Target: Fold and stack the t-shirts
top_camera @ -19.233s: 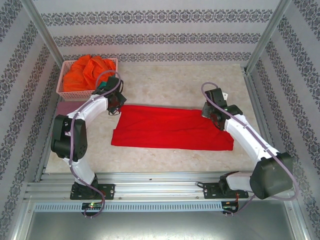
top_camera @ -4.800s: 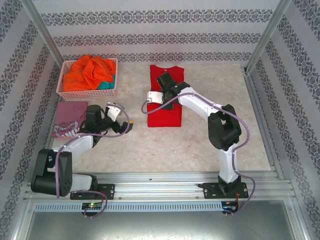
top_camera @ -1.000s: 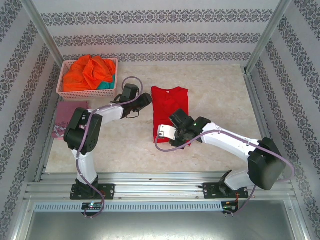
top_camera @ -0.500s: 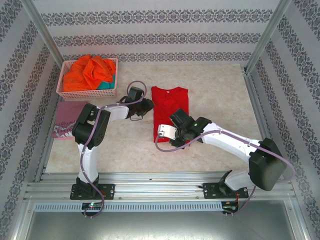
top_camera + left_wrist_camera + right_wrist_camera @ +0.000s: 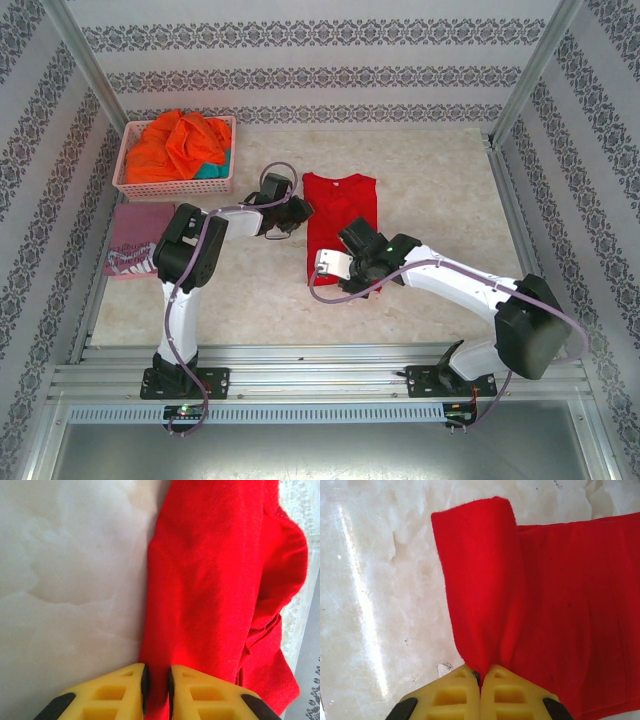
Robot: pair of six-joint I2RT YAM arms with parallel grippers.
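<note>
Red shirt (image 5: 345, 205): right gripper (image 5: 480, 677) pinched tight on the hem, left gripper (image 5: 156, 682) nearly closed on its edge; I'd lift both evenly.

Can't read the white print on the maroon t-shirt (image 5: 133, 238) from up top, way too small, and can't see its right edge behind the left arm (image 5: 186, 250). Can barely spot the teal t-shirt (image 5: 208, 171), mostly buried under the orange t-shirt (image 5: 175, 140) in the basket (image 5: 170, 187). Can't see the near end of the red t-shirt (image 5: 340, 205) under the right jaws either, and losing the cloth plus the backs of the yellow fingers (image 5: 110, 695) past the frame edges in both wrist views.
</note>
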